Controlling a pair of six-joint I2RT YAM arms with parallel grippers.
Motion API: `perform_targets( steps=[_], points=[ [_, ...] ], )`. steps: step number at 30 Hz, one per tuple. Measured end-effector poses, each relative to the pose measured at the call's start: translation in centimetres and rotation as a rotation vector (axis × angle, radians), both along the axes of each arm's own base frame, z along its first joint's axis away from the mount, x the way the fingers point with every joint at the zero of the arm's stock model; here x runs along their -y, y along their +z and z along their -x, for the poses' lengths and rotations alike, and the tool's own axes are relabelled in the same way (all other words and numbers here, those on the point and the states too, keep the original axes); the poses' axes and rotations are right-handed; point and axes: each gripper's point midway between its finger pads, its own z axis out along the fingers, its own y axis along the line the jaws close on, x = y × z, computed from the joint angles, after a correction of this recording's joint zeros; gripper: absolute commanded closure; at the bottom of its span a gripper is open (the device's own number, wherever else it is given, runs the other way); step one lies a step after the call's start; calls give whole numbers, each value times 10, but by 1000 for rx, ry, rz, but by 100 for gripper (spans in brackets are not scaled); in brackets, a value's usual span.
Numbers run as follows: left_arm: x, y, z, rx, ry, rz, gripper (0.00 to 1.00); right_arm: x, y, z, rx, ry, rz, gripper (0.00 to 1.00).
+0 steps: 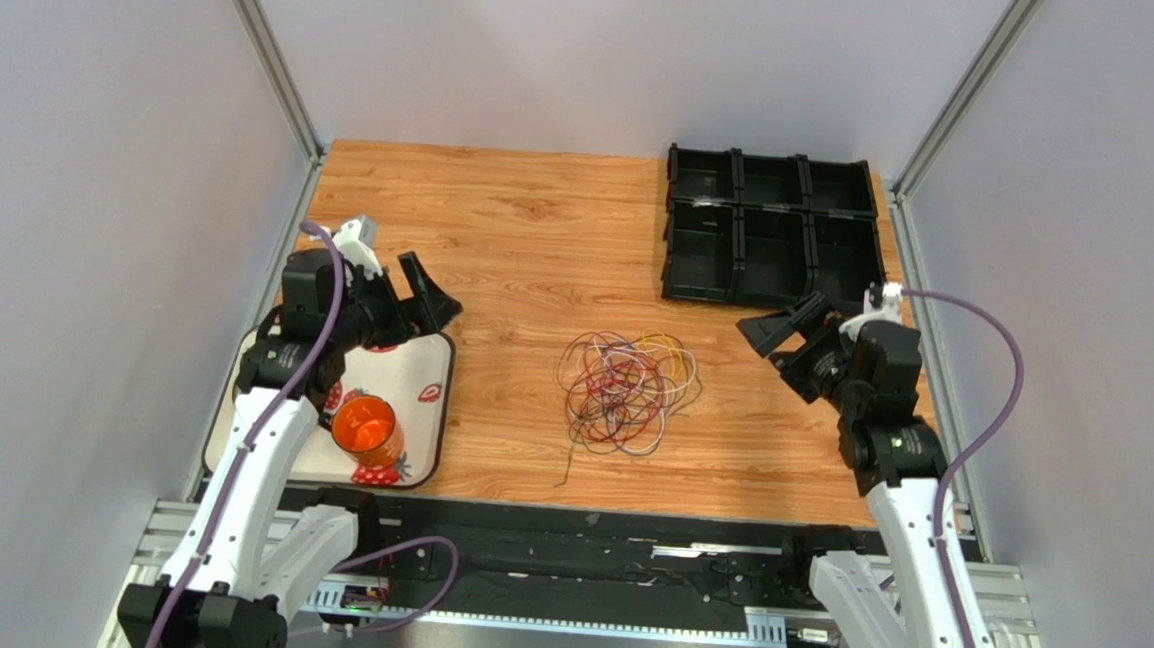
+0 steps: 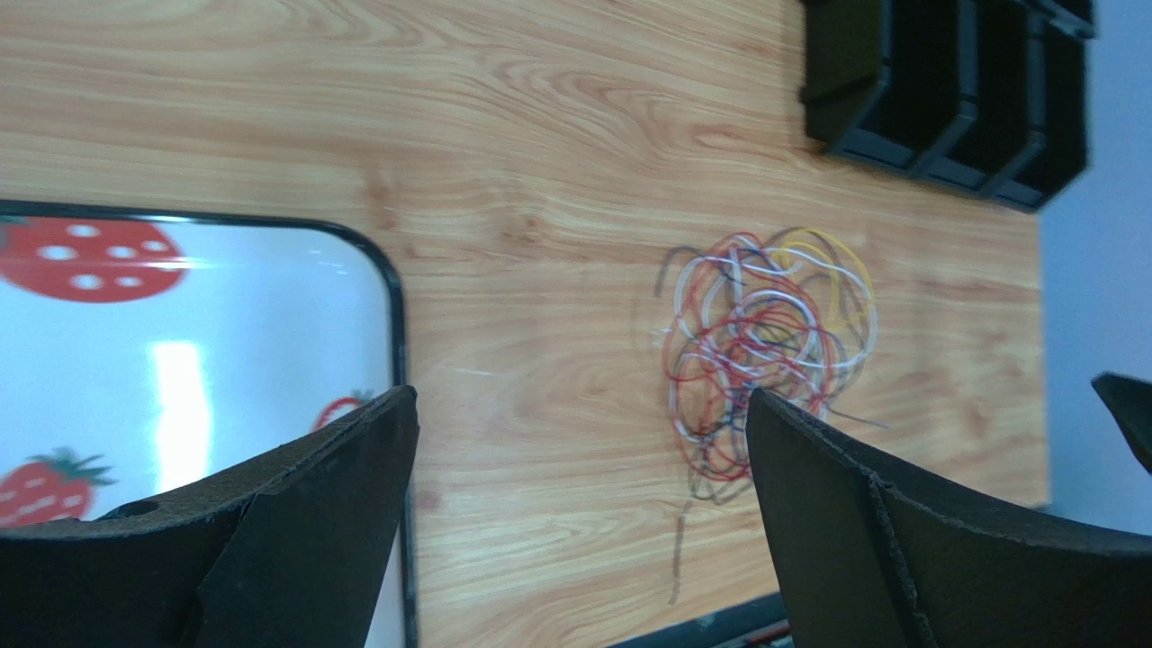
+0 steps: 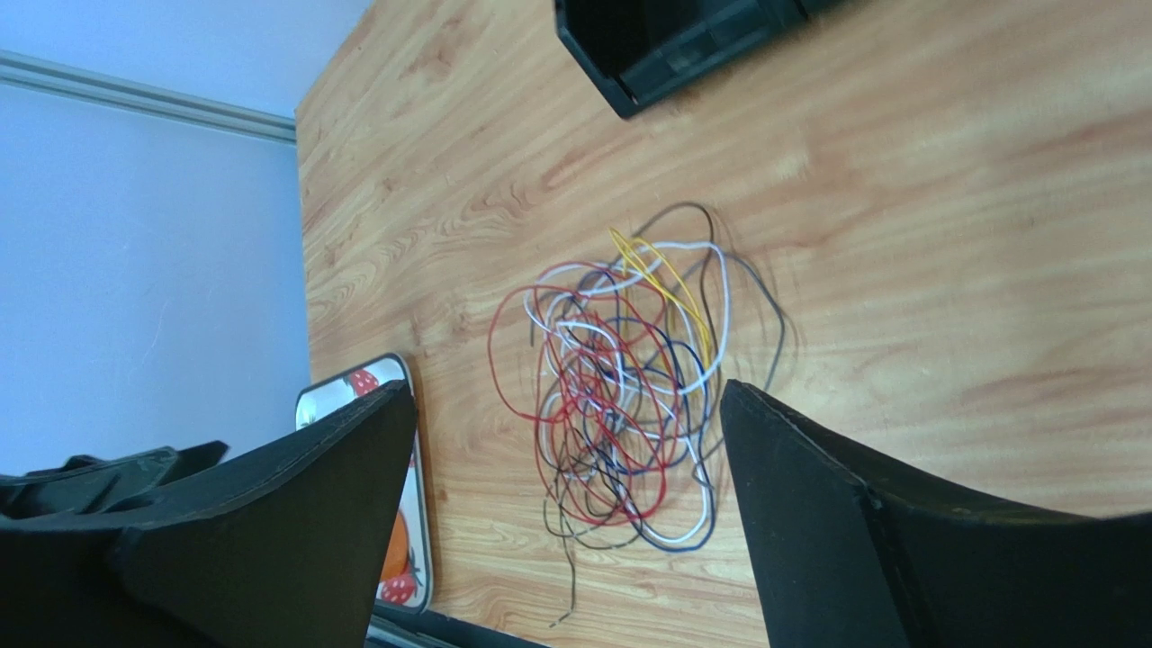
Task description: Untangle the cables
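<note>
Cables: the cables (image 1: 627,392) lie in one loose bundle on the table (image 1: 515,215), near its middle and a little toward the near edge. They are red, white, yellow, blue and dark loops, crossing each other many times.
Stray end: one dark strand (image 1: 566,466) leaves the bundle toward the near edge.
Knots: the loops are too fine here to tell real knots from simple overlaps.
Left gripper: the left gripper (image 2: 582,405) hangs over the left side of the table with its jaws spread wide and holds nothing.
Right gripper: the right gripper (image 3: 568,392) hangs over the right side, also wide apart and empty. The bundle is between the two, touched by neither.
Around: a strawberry tray (image 1: 431,360) with an orange cup (image 1: 366,424) sits at the near left corner, and black bins (image 1: 774,204) at the far right corner.
Risk, grasp: broad fingers may catch several strands together, so a pull would tighten the tangle.
Risk, drag: with one arm pulling alone, the whole bundle may slide.
Risk, slip: a single thin wire may slip out of the pads.
Risk, left side: a long pull to the left may sweep wire against the cup and tip it.
</note>
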Motion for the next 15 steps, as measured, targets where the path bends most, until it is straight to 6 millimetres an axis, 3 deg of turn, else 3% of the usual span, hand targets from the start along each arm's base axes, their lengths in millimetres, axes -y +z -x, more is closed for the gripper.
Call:
perform_targets(
  steps=[2, 4, 9, 15],
  points=[
    [9, -7, -3, -26, -27, 52, 4, 1, 15, -8, 0, 14, 42, 19],
    [14, -15, -7, -54, -39, 52, 4, 2, 17, -12, -18, 26, 71, 22],
    [41, -21, -11, -79, -105, -47, 11, -11, -14, 0, -129, 111, 138, 25],
    [89, -35, -10, -102, -212, -178, 22, -68, -44, 18, -195, 304, 242, 30]
  ],
)
